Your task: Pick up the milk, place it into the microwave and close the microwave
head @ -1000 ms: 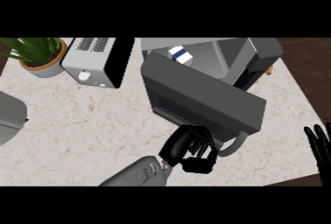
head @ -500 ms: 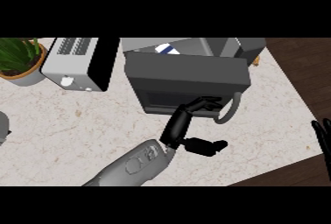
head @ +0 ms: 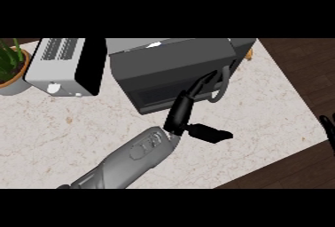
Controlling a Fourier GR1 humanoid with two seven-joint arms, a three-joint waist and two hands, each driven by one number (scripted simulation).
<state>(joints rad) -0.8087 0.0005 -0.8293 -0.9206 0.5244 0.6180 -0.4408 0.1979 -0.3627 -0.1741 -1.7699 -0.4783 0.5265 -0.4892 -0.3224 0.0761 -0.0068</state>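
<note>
The milk carton is almost out of sight, presumably inside the dark grey box-shaped microwave (head: 171,66) at the pale marble worktop's (head: 59,128) far edge. The left hand (head: 186,106), fingers straight and released, presses the door, seemingly nearly shut; a last push should seat it. The right hand (head: 325,128) barely shows at the right edge; I cannot tell its state.

One microwave (head: 173,73), one toaster (head: 65,66) and one potted plant (head: 9,66) stand on one desk (head: 59,128); two hands show, left (head: 186,108) and right (head: 326,128).
</note>
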